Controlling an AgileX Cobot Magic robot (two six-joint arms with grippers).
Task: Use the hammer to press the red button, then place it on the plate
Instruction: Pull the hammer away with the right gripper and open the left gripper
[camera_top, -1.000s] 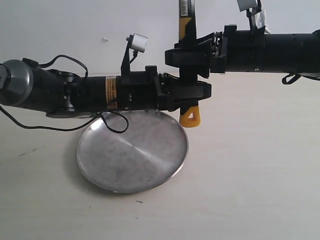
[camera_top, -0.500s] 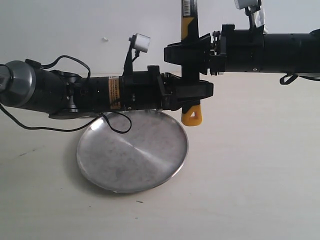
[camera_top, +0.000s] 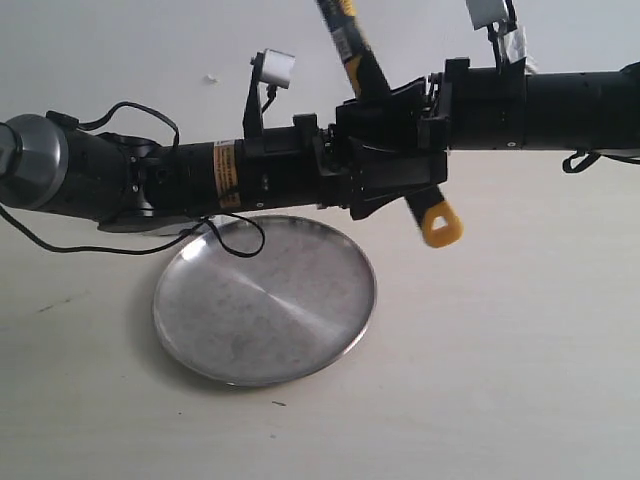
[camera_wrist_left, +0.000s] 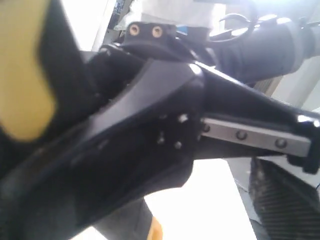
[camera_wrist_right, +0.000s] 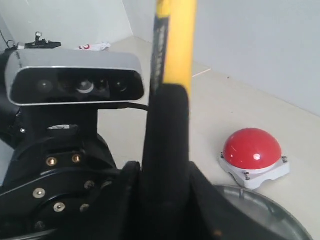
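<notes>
Judged step: pre-press, hammer (camera_top: 350, 45) tilted above plate (camera_top: 260, 310). Right gripper (camera_top: 385, 105) clamps its handle; left gripper (camera_top: 395, 185) alongside, opening. Next: bring head onto button (camera_wrist_right: 251, 146) beside plate.

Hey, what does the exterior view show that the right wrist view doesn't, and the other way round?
Only the exterior view shows the whole round plate and the yellow looped end of the hammer, which is held tilted. Only the right wrist view shows the red button, sitting just beyond the plate's rim. Both views show the hammer's black and yellow handle and at least part of the plate.
</notes>
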